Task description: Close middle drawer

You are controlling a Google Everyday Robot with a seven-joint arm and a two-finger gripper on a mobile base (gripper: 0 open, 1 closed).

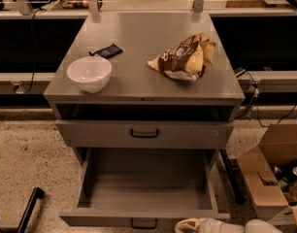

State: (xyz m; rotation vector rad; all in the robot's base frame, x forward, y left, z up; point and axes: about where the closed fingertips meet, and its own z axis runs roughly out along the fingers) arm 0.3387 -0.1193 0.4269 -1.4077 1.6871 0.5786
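The middle drawer (144, 183) is a grey metal tray pulled far out toward me, and its inside is bare. Its low front (100, 220) with a small dark bar handle (143, 223) lies at the bottom edge of the view. Above it is the taller top drawer front (144, 134) with its own dark handle. The lowest drawer is hidden. My gripper (185, 225) comes in from the bottom right on a white arm (236, 226). It is low, right in front of the middle drawer's front, just right of the handle.
On the cabinet top (148, 38) stand a white bowl (89, 73), a dark packet (106, 51) and a brown and yellow chip bag (183, 57). An open cardboard box (272, 174) sits on the floor to the right. A black bar (28, 208) is at the lower left.
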